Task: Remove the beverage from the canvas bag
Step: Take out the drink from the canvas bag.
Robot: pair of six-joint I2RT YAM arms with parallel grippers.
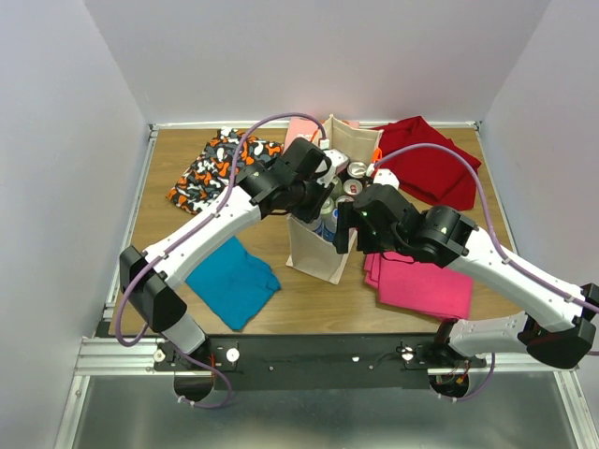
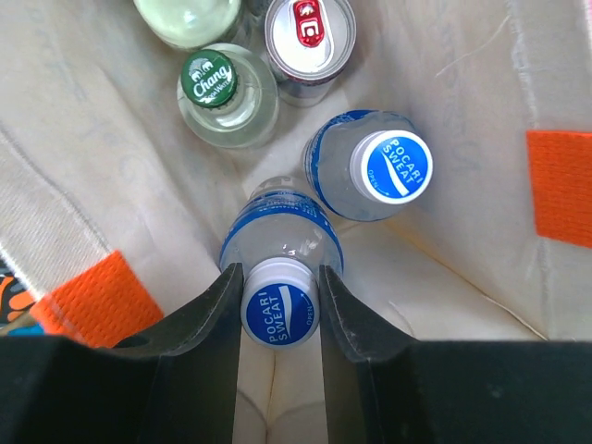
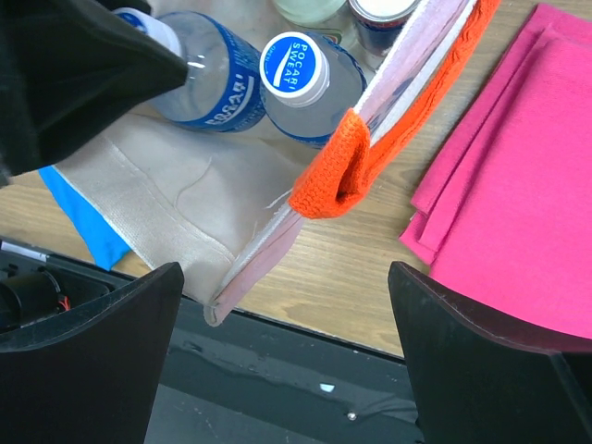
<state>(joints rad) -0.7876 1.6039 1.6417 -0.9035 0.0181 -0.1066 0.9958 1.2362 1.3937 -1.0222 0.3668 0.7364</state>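
Observation:
The beige canvas bag (image 1: 314, 257) stands upright mid-table with orange handles (image 2: 560, 185). Inside it are two Pocari Sweat bottles, a green-capped Chang bottle (image 2: 211, 77), a silver can (image 2: 308, 32) and a pale bottle. My left gripper (image 2: 280, 305) reaches down into the bag and is shut on the blue-and-white cap of the nearer Pocari Sweat bottle (image 2: 282, 242). The second Pocari bottle (image 2: 393, 166) stands just beyond it. My right gripper (image 3: 285, 277) hangs open outside the bag's near right edge, below the orange handle (image 3: 338, 176), holding nothing.
Folded cloths lie around the bag: pink (image 1: 421, 281) to the right, red (image 1: 430, 164) at the back right, teal (image 1: 229, 281) at the front left, patterned black-orange (image 1: 211, 168) at the back left. The table's black front rail (image 3: 305, 370) lies well in front of my right gripper.

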